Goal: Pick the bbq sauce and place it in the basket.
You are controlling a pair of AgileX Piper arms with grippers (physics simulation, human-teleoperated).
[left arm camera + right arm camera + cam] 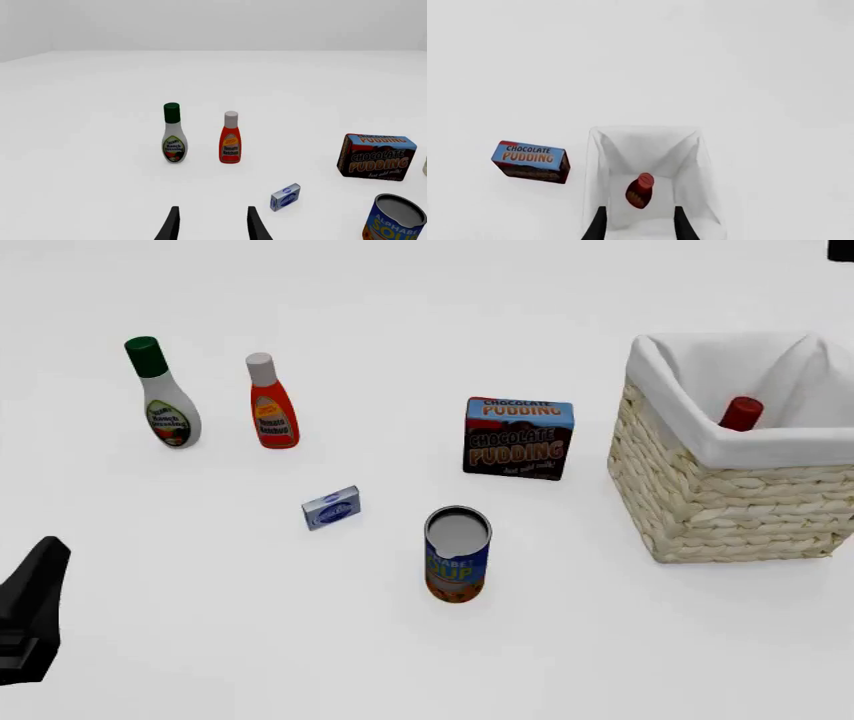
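Right gripper (638, 224) hangs above the basket (596, 165) with its two dark fingers spread apart and nothing between them; in the right wrist view the bbq sauce (640, 191) shows beyond the gap between the fingertips, clear of both. The bottle rests inside the white cloth lining, leaning, its red cap uppermost. From the front view only that red cap and a little of the neck show over the basket's near wall (727, 505), so the bbq sauce (741, 413) looks to be well down inside.

The placing appears done, so what remains, by my judgement, is a clean retreat: lift the right gripper straight up and away, fingers held wide, so neither one snags the lining or nudges the tilted bottle. A sideways pull near the rim would risk dragging the cloth.

The left gripper (211, 224) sits low over the worktop (87, 125), fingers parted, holding nothing. Ahead of it stand a ranch dressing bottle (173, 134) and a ketchup bottle (230, 138), upright and just beside each other. A small blue box (285, 197), a chocolate pudding box (375, 156) and a soup can (395, 218) lie off to one side. None of these needs touching.
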